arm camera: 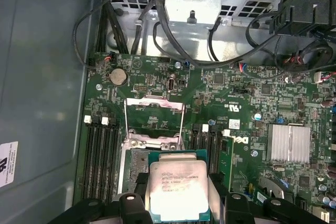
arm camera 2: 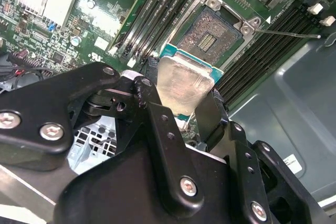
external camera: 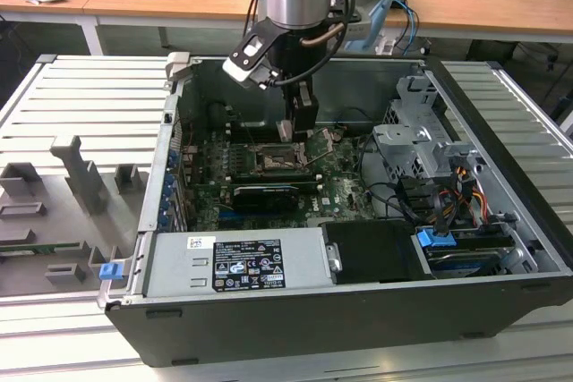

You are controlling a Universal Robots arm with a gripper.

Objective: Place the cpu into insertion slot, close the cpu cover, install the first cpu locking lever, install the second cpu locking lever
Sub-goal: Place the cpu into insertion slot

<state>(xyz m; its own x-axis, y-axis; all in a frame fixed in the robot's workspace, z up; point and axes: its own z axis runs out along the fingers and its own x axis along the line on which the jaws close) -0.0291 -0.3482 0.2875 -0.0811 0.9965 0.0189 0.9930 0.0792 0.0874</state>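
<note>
Second wrist view, claw (arm camera 2: 178, 98) clamps cpu (arm camera 2: 184, 83), silvery top upward, near socket (arm camera 2: 210, 35).

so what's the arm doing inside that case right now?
The arm's tool grips the cpu by its edges, close over the socket on the board inside the PC case. The socket's contacts are bare, so the cpu isn't seated yet. The cover is flipped open.
</note>
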